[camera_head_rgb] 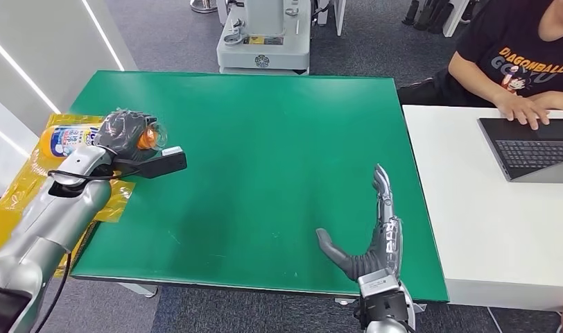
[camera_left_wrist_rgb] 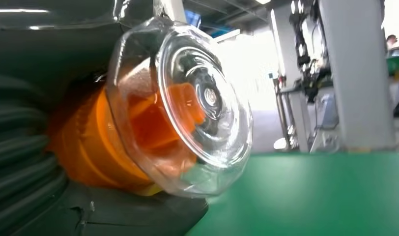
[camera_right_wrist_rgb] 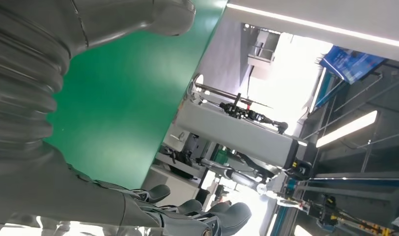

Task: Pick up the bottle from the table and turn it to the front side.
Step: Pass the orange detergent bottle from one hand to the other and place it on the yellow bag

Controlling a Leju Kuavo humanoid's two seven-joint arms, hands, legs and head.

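Left hand [camera_head_rgb: 126, 135] clamped around bottle [camera_head_rgb: 65, 139] near orange neck, at counter [camera_head_rgb: 279, 139] left edge. Right hand [camera_head_rgb: 372, 239] empty, fingers spread. Bottle looks light, stiff plastic; clear cap [camera_left_wrist_rgb: 187, 105] smooth, likely slippery. Better hold on body.

The green table top [camera_head_rgb: 265, 152] looks matt and smooth. The orange plastic bottle [camera_head_rgb: 67, 139] has a glossy printed label and a clear shiny plastic cap [camera_left_wrist_rgb: 197, 103]. Crinkly glossy yellow plastic tape [camera_head_rgb: 29, 177], brushed silver metal left arm [camera_head_rgb: 46, 215], matt white desk [camera_head_rgb: 473, 222].
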